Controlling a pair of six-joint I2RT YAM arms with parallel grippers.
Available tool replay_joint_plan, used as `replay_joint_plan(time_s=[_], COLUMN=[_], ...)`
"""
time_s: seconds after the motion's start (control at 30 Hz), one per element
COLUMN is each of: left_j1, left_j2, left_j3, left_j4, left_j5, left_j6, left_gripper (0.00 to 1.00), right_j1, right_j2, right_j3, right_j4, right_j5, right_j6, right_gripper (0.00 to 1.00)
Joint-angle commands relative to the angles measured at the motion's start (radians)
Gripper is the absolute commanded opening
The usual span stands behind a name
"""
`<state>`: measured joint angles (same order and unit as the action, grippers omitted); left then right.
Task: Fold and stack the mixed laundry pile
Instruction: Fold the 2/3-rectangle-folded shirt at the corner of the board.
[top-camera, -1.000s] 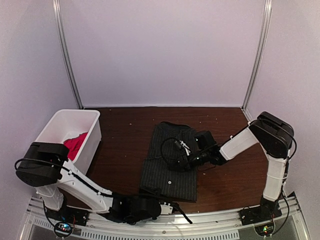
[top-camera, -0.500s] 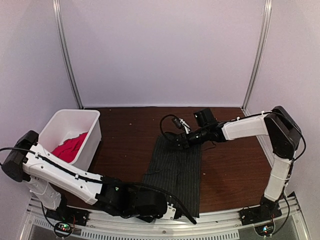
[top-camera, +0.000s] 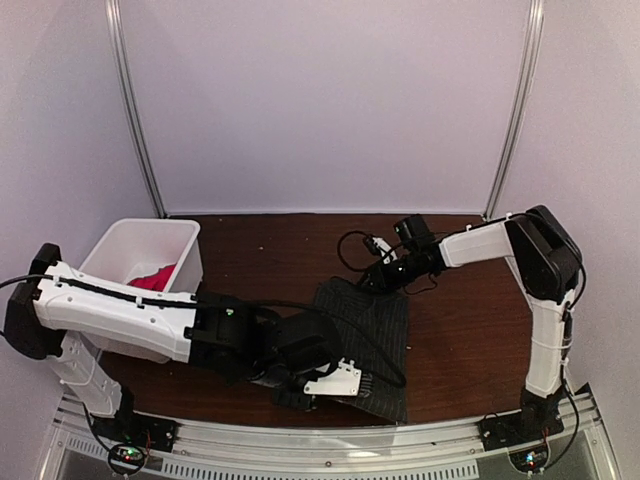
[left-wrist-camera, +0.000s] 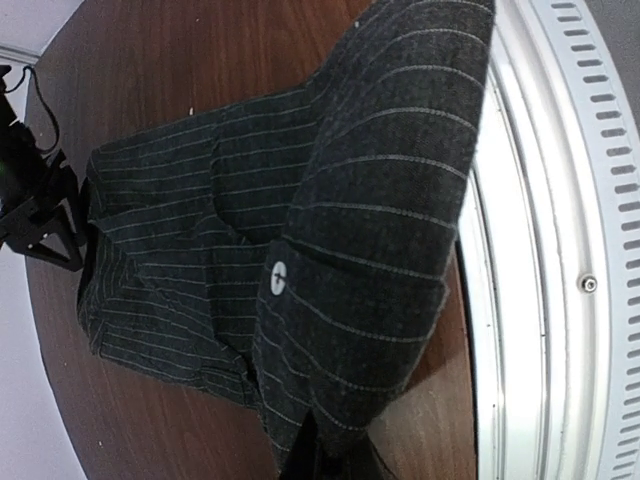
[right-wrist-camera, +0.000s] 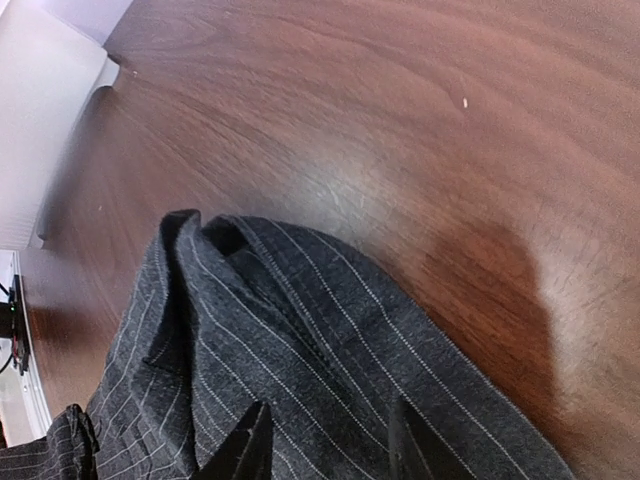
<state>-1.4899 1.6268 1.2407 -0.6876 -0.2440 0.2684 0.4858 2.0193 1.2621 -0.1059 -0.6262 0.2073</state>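
The dark pinstriped shirt (top-camera: 378, 322) lies lengthwise on the table, with its near hem raised. My left gripper (top-camera: 310, 388) is shut on that near hem (left-wrist-camera: 370, 250), and the cloth drapes out of the jaws (left-wrist-camera: 335, 465). My right gripper (top-camera: 385, 273) is at the shirt's far edge. Its fingertips (right-wrist-camera: 325, 450) stand apart over the rumpled far end (right-wrist-camera: 300, 330), with the fabric lying in folds under them. The red T-shirt (top-camera: 155, 277) lies bunched inside the white bin.
The white bin (top-camera: 120, 240) stands at the left side of the table, behind my left arm. The metal rail (left-wrist-camera: 520, 300) runs along the table's near edge, close to the held hem. Cables loop above my right wrist (top-camera: 352, 242).
My right gripper went from the shirt's middle to its far edge, with its jaws open. My left gripper came up from the near rail with the hem in it.
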Motion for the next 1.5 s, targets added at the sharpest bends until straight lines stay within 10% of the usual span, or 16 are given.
replay_joint_plan(time_s=[0.0,0.6,1.0,1.47], left_j1=[0.079,0.376,0.392,0.276], left_j2=[-0.005,0.289,0.368,0.251], left_j3=[0.092,0.335,0.113,-0.132], left_j4=[-0.028,0.144,0.476,0.404], left_j5=[0.026,0.029,0.027,0.128], left_j6=[0.058,0.307,0.299,0.072], left_gripper=[0.00,0.07,0.07,0.11], right_j1=[0.025,0.042,0.071,0.119], right_j2=[0.056,0.062,0.067,-0.175], right_j3=[0.013,-0.075,-0.071,-0.160], right_j4=[-0.034,0.074,0.087,0.057], right_j5=[-0.042,-0.179,-0.239,-0.227], right_j6=[-0.037,-0.004,0.000,0.072], right_gripper=[0.37,0.33,0.33,0.48])
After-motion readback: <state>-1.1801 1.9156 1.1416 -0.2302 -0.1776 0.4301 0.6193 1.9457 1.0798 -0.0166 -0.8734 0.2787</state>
